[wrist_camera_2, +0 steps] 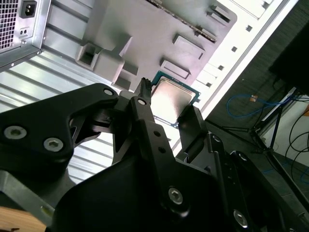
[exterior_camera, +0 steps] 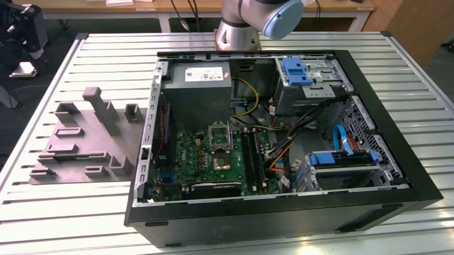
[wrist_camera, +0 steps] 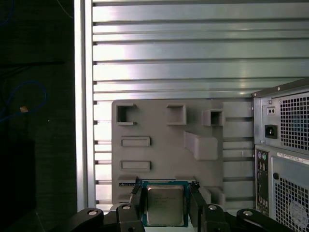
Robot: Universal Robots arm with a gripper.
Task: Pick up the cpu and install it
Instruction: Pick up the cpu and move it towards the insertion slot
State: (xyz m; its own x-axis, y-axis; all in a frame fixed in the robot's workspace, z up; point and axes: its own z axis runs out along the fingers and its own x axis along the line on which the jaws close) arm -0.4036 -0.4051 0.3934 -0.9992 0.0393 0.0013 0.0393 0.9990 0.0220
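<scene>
**Gripper closed on the cpu**

In the exterior view we see our arm (exterior_camera: pixel 240 26) at the upper middle of the frame. A silver-grey section stands upright there, a joint with a pale blue cap (exterior_camera: pixel 284 18) sits just to the exterior view's right of it, and the rest runs off the top edge. In both wrist views our gripper (wrist_camera_2: pixel 170 102) is black, with two slim fingers (wrist_camera_2: pixel 145 113) reaching out from bolted linkage plates (wrist_camera_2: pixel 43 130). The fingers stand at two opposite edges of the cpu (wrist_camera: pixel 165 210), one on each side, pressed against it. The chip sits square between them near their tips.
</scene>
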